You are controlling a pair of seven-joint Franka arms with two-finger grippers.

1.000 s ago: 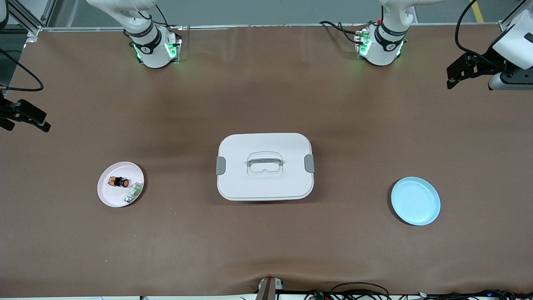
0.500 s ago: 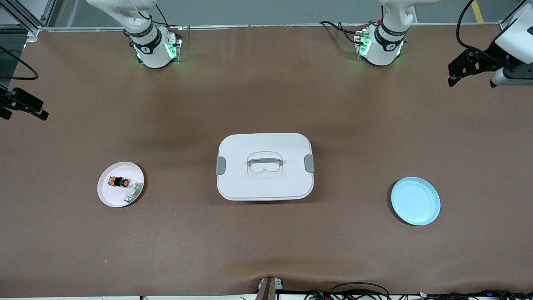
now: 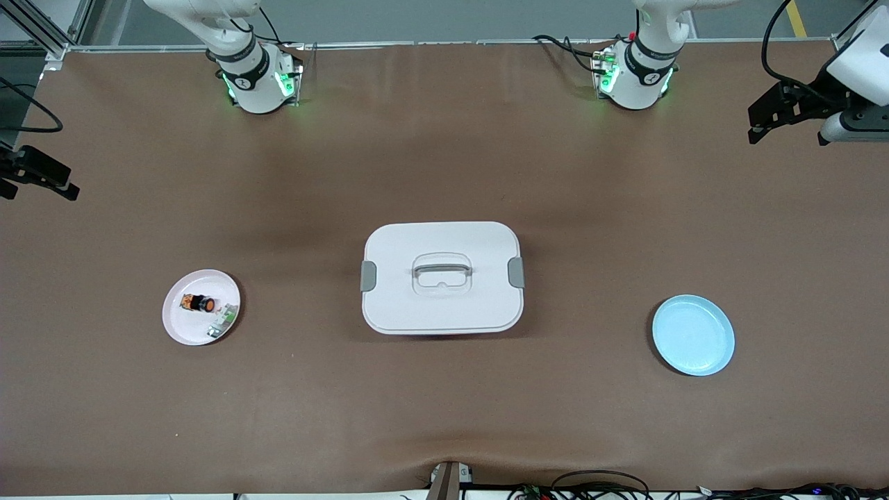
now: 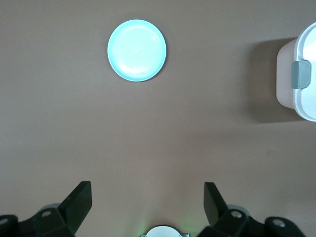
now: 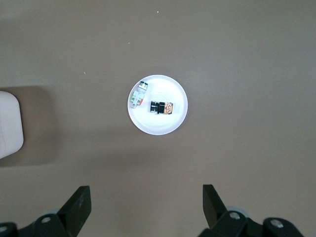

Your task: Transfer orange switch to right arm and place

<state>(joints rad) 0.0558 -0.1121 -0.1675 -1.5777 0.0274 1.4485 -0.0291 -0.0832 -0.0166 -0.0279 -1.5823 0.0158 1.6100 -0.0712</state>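
The orange switch is seen lying crosswise on the pink plate, at the right arm's end of the tabletop; the open right claw hangs nearest, the switch toward its four o'clock, while the left claw, also open, waits.

So there's a white lidded box sitting mid-table on the brown mat — grey handle on top, grey latches on two sides. A light blue plate lies toward the left arm's end, and a small white-and-green part rests on a pink plate toward the right arm's end.
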